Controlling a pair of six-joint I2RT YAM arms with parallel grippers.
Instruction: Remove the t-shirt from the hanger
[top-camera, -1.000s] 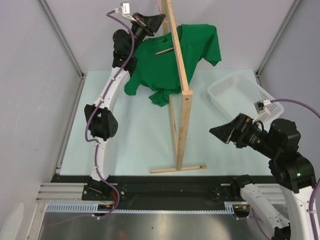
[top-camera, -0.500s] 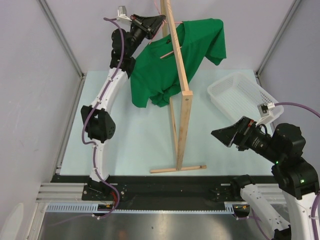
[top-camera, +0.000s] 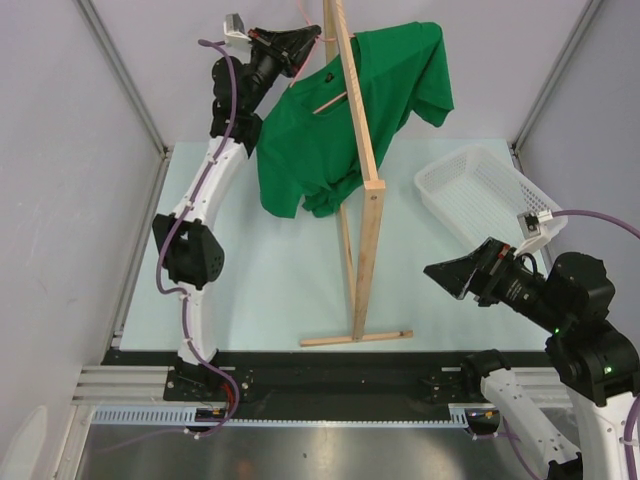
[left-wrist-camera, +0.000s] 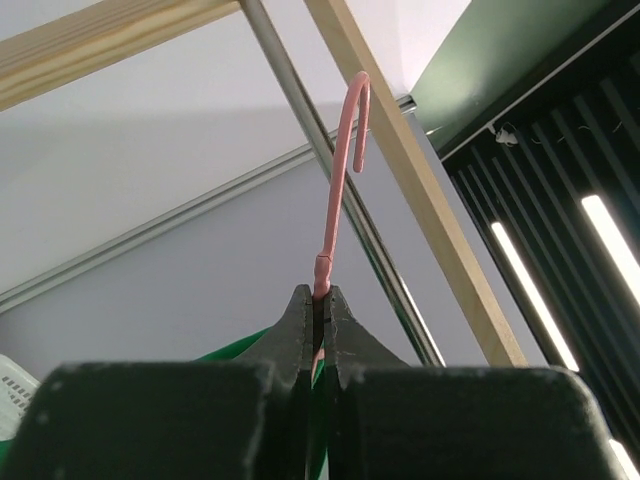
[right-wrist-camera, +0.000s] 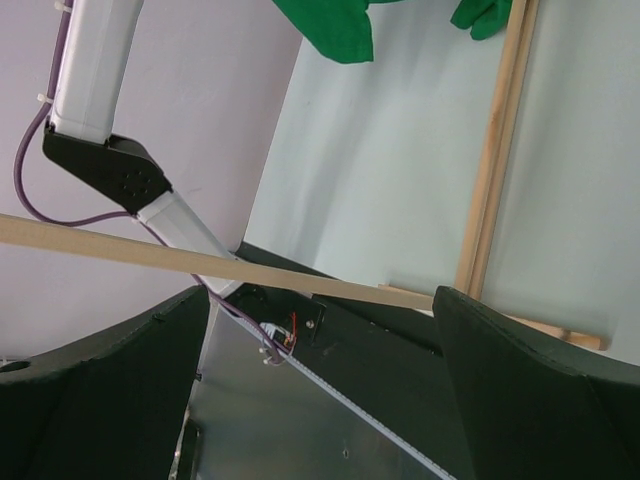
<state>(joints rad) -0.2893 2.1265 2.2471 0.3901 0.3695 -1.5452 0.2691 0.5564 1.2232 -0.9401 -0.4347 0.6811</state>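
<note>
The green t-shirt hangs on the pink hanger beside the top of the wooden rack. My left gripper is raised high at the back and shut on the hanger's neck. In the left wrist view the jaws pinch the pink wire just below the hook, with green cloth showing behind the fingers. My right gripper is open and empty, low at the right, apart from the shirt. The right wrist view shows the shirt's hem far off between the open fingers.
The tall wooden rack stands mid-table, its foot near the front edge. A white basket lies at the right back. Grey enclosure walls and metal frame posts close in the sides.
My left gripper has risen and moved slightly left with the hanger. The shirt has tilted a little, its right side rising. My right gripper has barely moved.
</note>
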